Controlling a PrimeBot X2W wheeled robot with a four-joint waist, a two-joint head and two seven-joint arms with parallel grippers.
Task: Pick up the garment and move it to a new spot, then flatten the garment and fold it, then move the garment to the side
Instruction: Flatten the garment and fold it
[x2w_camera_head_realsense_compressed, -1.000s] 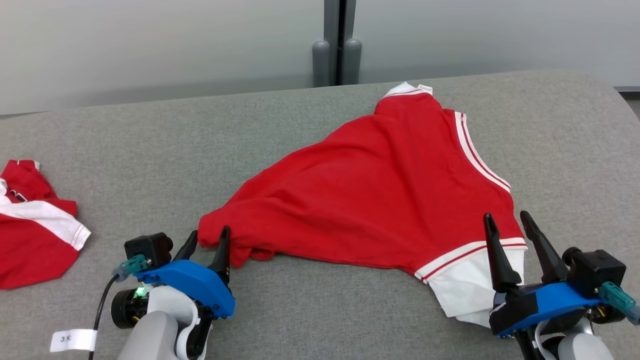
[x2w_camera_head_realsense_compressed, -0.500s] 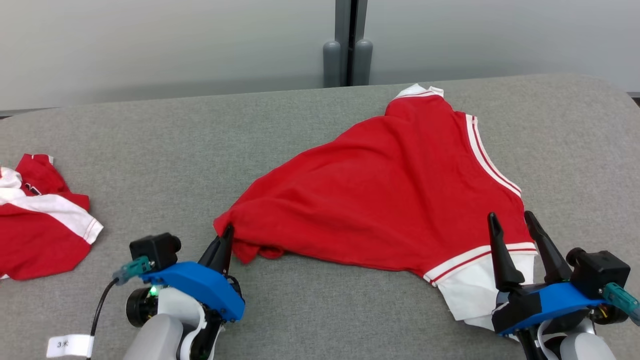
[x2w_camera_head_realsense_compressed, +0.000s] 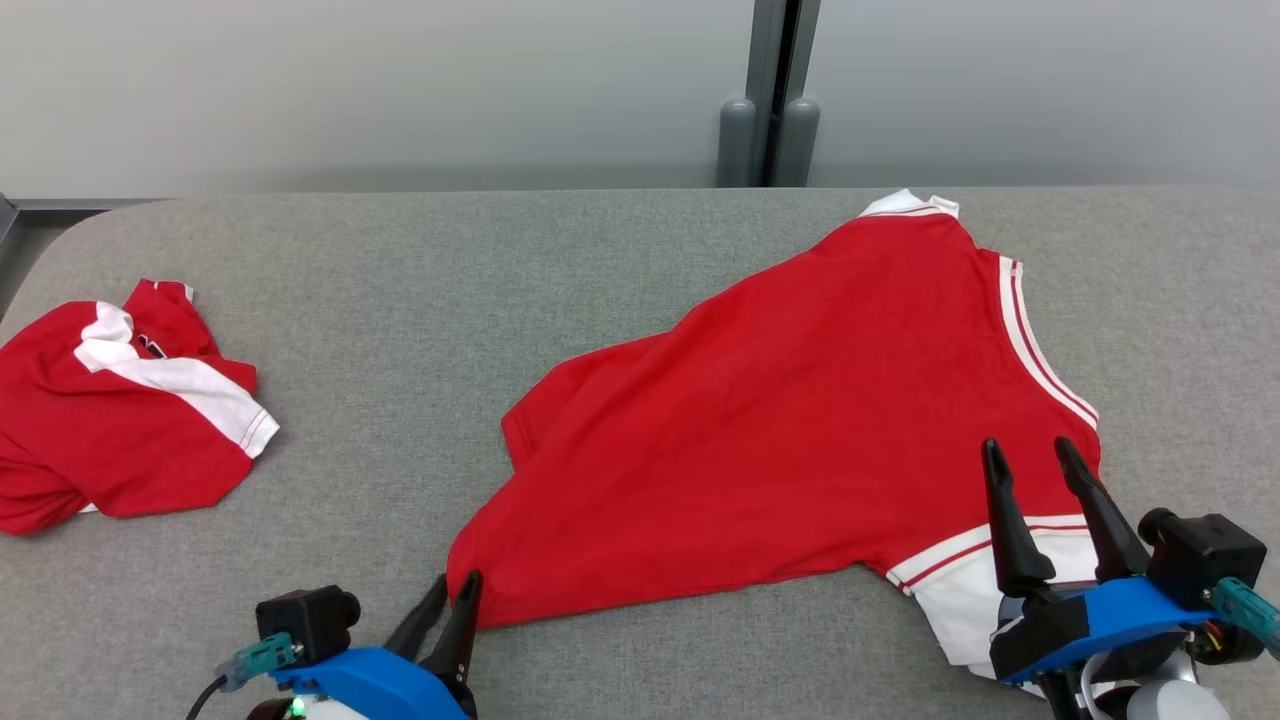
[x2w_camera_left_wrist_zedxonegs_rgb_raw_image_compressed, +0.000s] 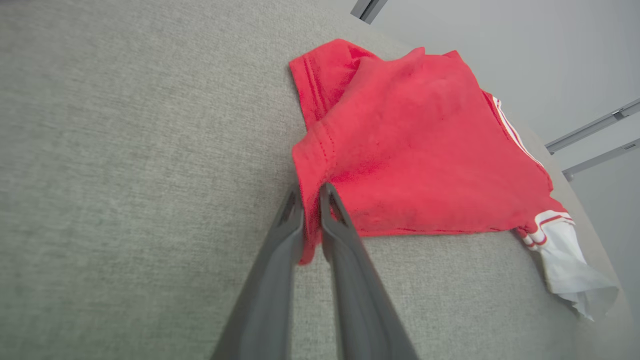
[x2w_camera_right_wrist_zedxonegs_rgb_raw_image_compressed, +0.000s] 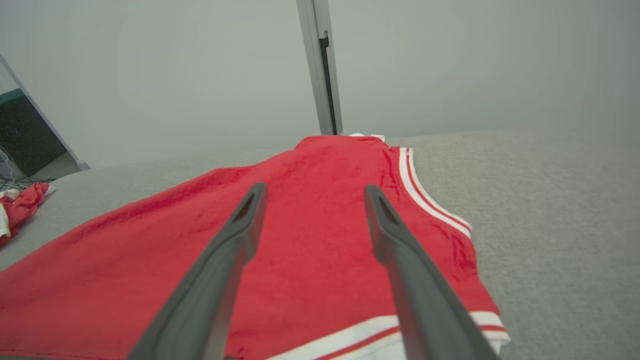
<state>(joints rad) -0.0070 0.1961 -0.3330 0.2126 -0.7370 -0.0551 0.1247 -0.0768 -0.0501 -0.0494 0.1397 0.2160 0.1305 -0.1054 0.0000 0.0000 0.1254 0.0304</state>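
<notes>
My left gripper (x2w_camera_left_wrist_zedxonegs_rgb_raw_image_compressed: 311, 194), nearly closed, is pinching the limp red-and-white knit shirt (x2w_camera_left_wrist_zedxonegs_rgb_raw_image_compressed: 420, 150) by its hem corner.

Head camera high above grey table (x2w_camera_head_realsense_compressed: 400, 300); wrist cameras low, close; red garment (x2w_camera_head_realsense_compressed: 800, 400) common to all.

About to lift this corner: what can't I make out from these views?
Head view: left hand is cut off by the bottom edge.
Left wrist view: its fingers cover the pinched corner of the red garment; grip depth unclear.
Head view: right hand covers the white sleeve end; contact unclear.
Head view: second garment is cut by the left edge.
</notes>
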